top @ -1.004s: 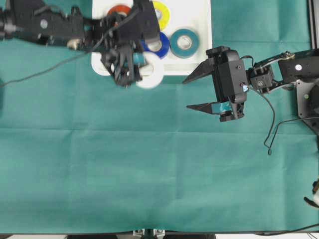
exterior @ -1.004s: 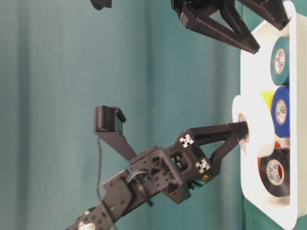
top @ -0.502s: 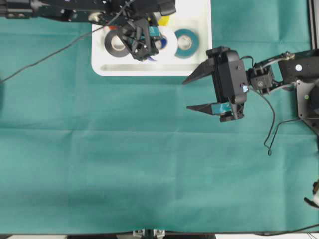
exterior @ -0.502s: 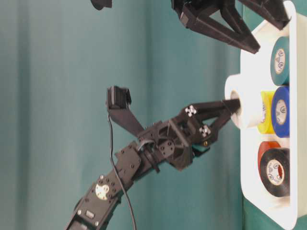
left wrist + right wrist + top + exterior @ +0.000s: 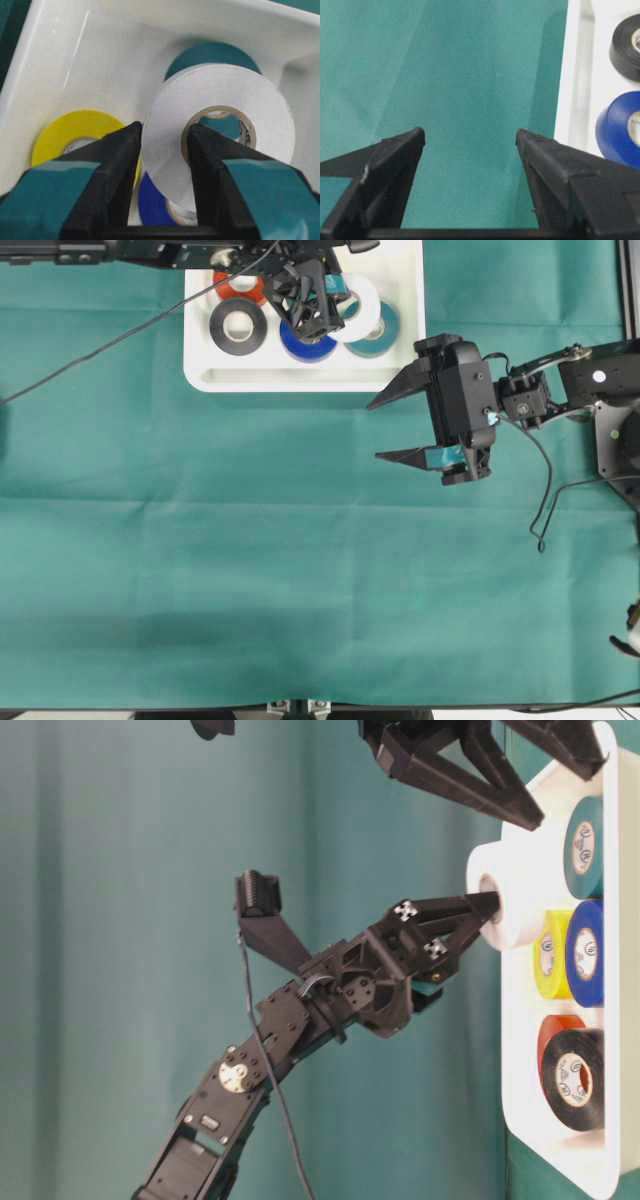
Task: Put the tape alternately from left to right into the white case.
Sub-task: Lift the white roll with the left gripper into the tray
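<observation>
— Item: white tape roll (image 5: 215,130)?
— My left gripper (image 5: 162,150) pinches its wall, one finger through the core, above the white case (image 5: 400,375); the roll is tilted, its hole axis facing the wrist camera.
— Right gripper (image 5: 378,428)?
— Spread wide, empty, over green cloth (image 5: 300,570).

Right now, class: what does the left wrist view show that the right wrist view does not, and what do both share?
Left wrist only: the left fingers shut on the white roll, above the yellow roll and the teal roll.
Right wrist only: open right fingers over green cloth, and the black roll.
Both: the blue roll and the case.
</observation>
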You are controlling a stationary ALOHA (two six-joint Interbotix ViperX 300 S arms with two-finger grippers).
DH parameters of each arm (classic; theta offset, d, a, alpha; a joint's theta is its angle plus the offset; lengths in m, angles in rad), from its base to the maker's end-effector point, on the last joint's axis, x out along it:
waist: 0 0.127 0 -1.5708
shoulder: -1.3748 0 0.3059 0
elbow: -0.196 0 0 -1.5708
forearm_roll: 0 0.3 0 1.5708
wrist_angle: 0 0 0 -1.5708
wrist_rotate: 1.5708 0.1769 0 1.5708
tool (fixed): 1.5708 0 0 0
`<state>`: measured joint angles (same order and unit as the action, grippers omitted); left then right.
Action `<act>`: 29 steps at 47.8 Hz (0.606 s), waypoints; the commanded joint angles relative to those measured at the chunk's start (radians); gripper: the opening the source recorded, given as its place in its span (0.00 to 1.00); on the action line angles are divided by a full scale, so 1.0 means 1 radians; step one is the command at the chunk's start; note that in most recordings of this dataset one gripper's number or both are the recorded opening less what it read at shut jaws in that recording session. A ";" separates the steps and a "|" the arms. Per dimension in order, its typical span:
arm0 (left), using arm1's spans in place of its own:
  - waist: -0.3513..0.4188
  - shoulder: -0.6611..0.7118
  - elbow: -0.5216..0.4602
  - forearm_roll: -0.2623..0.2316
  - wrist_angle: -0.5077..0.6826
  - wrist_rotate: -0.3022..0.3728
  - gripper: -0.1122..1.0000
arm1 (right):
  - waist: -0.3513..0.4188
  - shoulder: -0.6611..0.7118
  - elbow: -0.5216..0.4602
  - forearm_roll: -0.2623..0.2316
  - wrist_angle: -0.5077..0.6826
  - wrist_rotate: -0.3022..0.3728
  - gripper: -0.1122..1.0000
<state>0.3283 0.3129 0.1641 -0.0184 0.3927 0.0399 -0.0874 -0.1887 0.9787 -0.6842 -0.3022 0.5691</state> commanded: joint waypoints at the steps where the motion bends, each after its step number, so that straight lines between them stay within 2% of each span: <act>1: 0.011 -0.012 -0.057 -0.003 -0.011 -0.003 0.07 | 0.002 -0.018 -0.005 -0.002 -0.009 -0.002 0.82; 12: 0.012 0.005 -0.074 -0.003 -0.054 0.009 0.07 | 0.002 -0.018 0.000 0.000 -0.009 -0.002 0.82; 23: 0.012 0.014 -0.066 -0.002 -0.097 0.083 0.07 | 0.002 -0.018 0.005 -0.002 -0.009 -0.003 0.82; 29: 0.020 0.015 -0.066 -0.003 -0.098 0.087 0.07 | 0.002 -0.018 0.005 -0.002 -0.009 -0.003 0.82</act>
<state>0.3344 0.3482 0.1365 -0.0184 0.3083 0.1304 -0.0874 -0.1887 0.9910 -0.6842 -0.3022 0.5676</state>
